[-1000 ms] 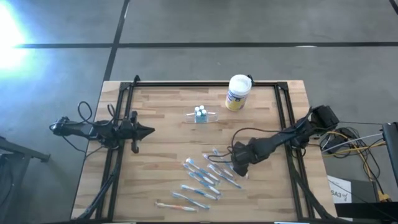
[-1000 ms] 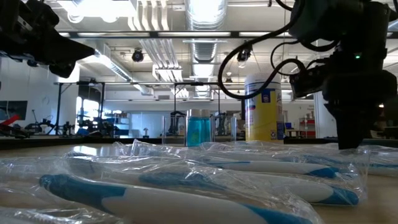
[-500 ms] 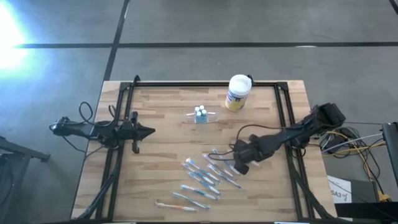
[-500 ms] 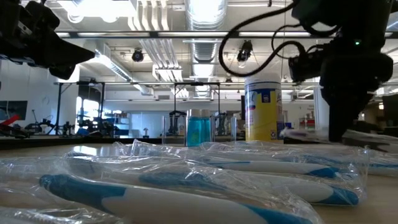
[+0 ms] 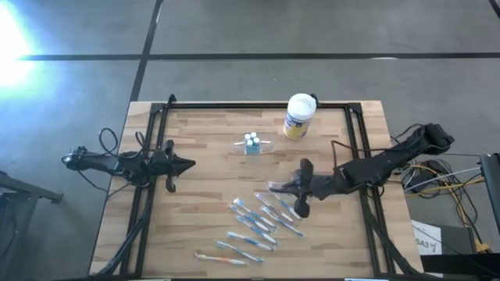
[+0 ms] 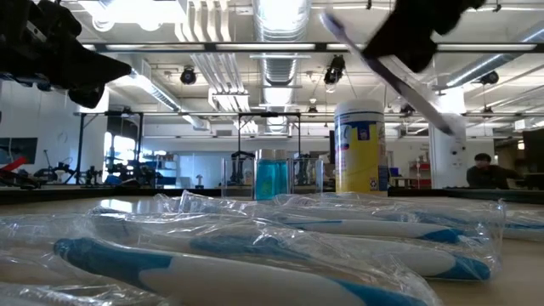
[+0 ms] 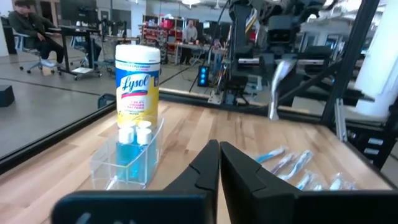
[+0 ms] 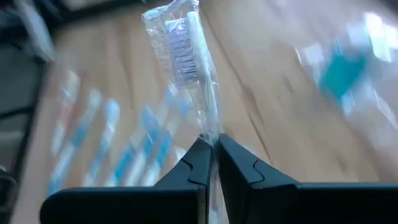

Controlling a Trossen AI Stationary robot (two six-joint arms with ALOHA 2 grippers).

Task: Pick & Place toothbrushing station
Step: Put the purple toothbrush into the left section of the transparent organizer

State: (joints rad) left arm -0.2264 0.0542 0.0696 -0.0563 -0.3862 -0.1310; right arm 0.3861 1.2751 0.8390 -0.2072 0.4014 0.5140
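Note:
The toothbrushing station (image 5: 254,145) is a low clear holder with small blue bottles in it; it stands on the table's far middle and also shows in the left wrist view (image 7: 127,155) and the low view (image 6: 272,178). My right gripper (image 5: 299,187) is above the table's right middle, shut on a plastic-wrapped toothbrush (image 8: 189,62) that is up in the air (image 6: 391,72). Several more wrapped toothbrushes (image 5: 256,222) lie flat on the near middle of the table. At the left side my left gripper (image 5: 187,164) is shut, level, with nothing in it (image 7: 219,152). My right gripper pinches the wrapped toothbrush between its two fingers on the shaft below the bristle head (image 8: 211,140). The fingers slant down from the table's right side. The head (image 8: 183,56) sticks out past the fingertips. The brush is lifted clear of the table and tilted (image 6: 442,115).
A white cylindrical canister with a yellow label (image 5: 298,115) stands behind and to the right of the station. A black frame (image 5: 258,104) runs round the far edge and both sides of the table. People sit in the room beyond the table.
My right gripper has taken hold of one wrapped toothbrush from the pile and risen, tipping from pointing steeply down to a shallower slant. The toothbrush, lying on the table a second ago, is now lifted clear and tilted.

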